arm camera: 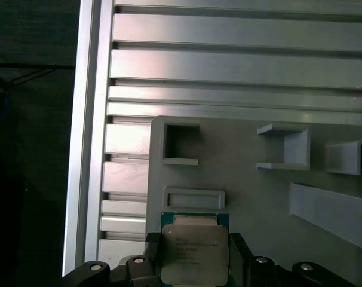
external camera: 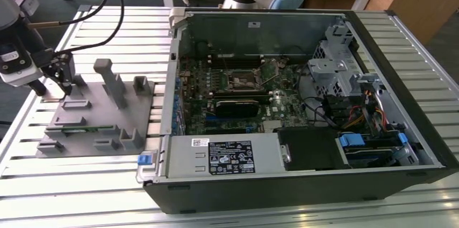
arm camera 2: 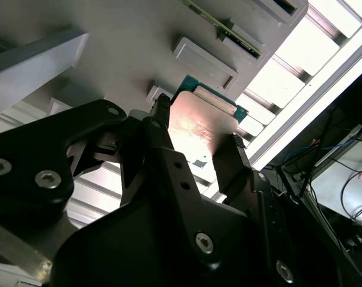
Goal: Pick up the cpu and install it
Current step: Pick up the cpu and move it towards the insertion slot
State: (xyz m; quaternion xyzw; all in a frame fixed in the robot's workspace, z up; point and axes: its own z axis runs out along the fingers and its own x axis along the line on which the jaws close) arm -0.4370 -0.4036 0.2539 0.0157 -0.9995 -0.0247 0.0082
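Observation:
The cpu (arm camera: pixel 193 246), a flat square chip with a silvery top and a green edge, sits between my two black fingers in both wrist views. My gripper (arm camera: pixel 195 263) is shut on the cpu (arm camera 2: pixel 200 124), one finger (arm camera 2: pixel 160 127) against each opposite side. In the exterior view my gripper (external camera: pixel 60 84) hangs at the far-left corner of the grey fixture plate (external camera: pixel 93 131), left of the open computer case (external camera: pixel 301 185). The motherboard's square socket (external camera: pixel 242 80) lies in the middle of the case, well to the exterior view's right of my gripper.
Grey fixture blocks (external camera: pixel 113 80) stand upright on the plate, and a long green memory stick (external camera: pixel 80 128) lies in a holder near its front. The case walls (external camera: pixel 176 77) rise beside the plate. The slatted aluminium table (external camera: pixel 79 185) ends just left of my gripper.

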